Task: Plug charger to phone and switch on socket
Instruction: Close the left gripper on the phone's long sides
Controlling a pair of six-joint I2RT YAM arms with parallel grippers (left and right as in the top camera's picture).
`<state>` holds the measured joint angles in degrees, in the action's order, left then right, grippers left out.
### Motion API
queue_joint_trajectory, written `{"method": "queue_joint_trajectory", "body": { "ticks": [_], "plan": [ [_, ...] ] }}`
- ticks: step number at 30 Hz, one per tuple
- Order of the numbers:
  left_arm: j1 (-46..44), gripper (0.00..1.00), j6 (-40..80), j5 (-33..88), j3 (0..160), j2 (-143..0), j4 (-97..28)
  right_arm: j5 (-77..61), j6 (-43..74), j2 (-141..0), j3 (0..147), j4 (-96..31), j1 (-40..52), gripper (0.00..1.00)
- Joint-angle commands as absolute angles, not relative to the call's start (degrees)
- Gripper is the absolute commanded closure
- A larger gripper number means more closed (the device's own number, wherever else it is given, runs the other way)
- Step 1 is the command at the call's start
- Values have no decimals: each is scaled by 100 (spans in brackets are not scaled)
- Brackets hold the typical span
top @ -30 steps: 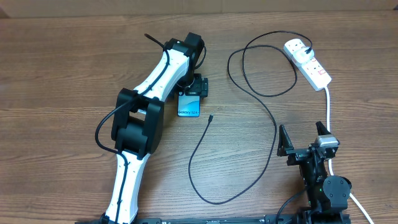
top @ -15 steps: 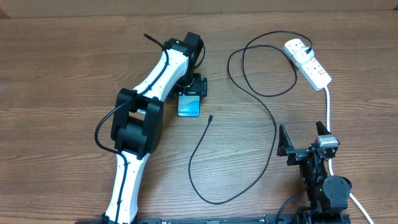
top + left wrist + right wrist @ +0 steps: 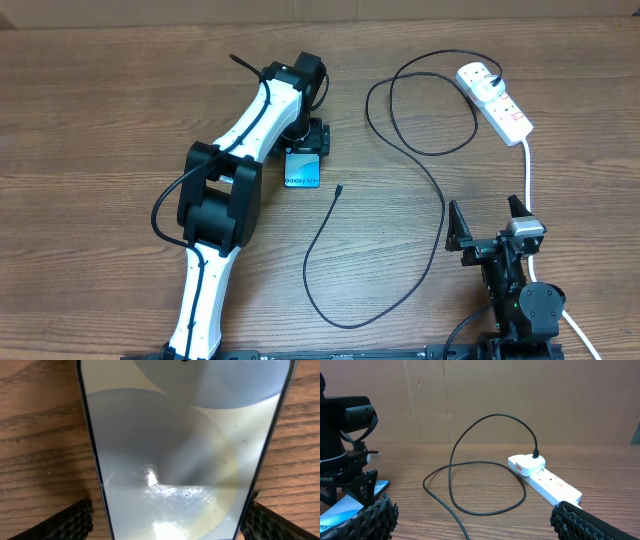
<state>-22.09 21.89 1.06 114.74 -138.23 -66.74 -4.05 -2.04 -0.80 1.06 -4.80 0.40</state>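
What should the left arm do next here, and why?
Probably close the left gripper on the long edges of the phone. Its fingers flank the phone with slivers of table showing between, so nothing is gripped yet. The charger's plug lies loose just beside the phone, and the right gripper stands open, far from it.
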Motion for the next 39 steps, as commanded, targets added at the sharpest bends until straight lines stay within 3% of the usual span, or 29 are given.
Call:
{"method": "queue_joint_trajectory", "body": {
  "ticks": [1, 15, 31, 39],
  "plan": [
    [-2178, 13, 2106, 281, 11264, -14035, -6595, -351, -174, -19, 47, -462, 30, 0],
    [-2178, 20, 2340, 303, 11264, -14035, -6641, -351, -174, -19, 47, -462, 30, 0],
    [-2178, 16, 2596, 303, 11264, -14035, -6831, -351, -174, -19, 47, -462, 30, 0],
    [-2178, 22, 2596, 303, 11264, -14035, -6866, -351, -174, -19, 47, -462, 30, 0]
  ]
}}
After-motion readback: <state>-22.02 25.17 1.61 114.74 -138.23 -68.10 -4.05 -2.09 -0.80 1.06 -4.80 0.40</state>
